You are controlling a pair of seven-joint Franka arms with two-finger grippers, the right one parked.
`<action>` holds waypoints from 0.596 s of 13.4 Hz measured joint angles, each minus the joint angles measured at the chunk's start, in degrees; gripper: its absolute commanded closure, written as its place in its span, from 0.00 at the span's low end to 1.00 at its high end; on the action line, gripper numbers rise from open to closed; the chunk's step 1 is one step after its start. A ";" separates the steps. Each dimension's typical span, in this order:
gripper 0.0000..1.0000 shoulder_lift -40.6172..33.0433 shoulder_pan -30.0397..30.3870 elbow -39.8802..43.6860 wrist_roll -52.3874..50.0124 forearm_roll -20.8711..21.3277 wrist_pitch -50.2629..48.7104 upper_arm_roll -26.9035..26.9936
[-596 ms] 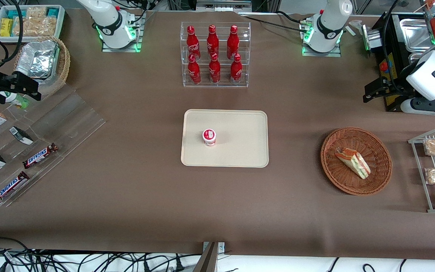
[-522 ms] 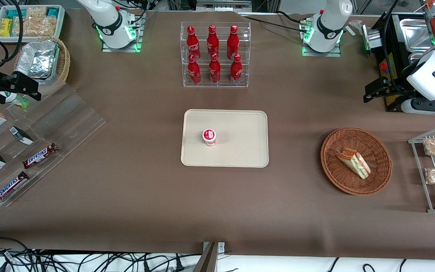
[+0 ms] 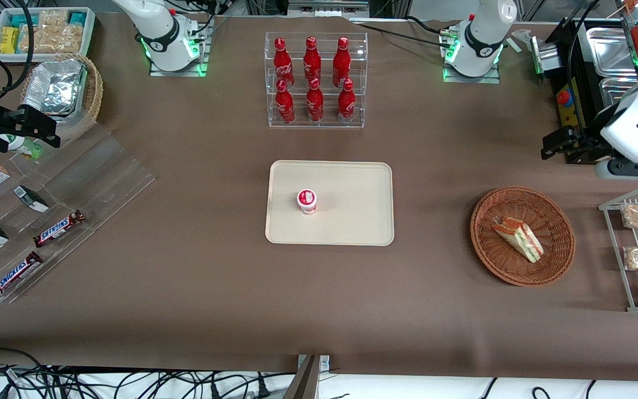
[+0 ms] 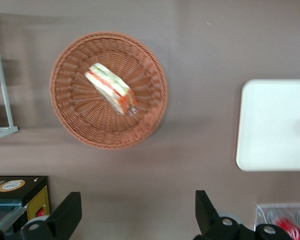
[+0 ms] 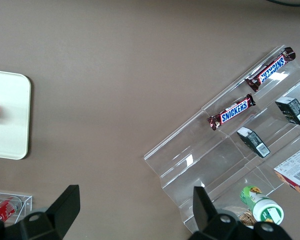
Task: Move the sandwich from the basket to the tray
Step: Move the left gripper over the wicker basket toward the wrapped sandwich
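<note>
Jaws of the gripper [image 4: 135, 220], spread wide and empty, have shifted slightly, staying high above desk; sandwich [image 3: 518, 239] remains in basket [image 3: 557, 266].

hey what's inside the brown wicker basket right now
Only the sandwich lies in the basket, wrapped, on its side. The weave directly under it is covered. The claw is open, up in the air, nearer to the front camera than the basket, touching nothing.
</note>
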 measured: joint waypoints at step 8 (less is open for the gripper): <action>0.00 8.07 1.86 -3.68 -16.05 4.12 13.29 0.06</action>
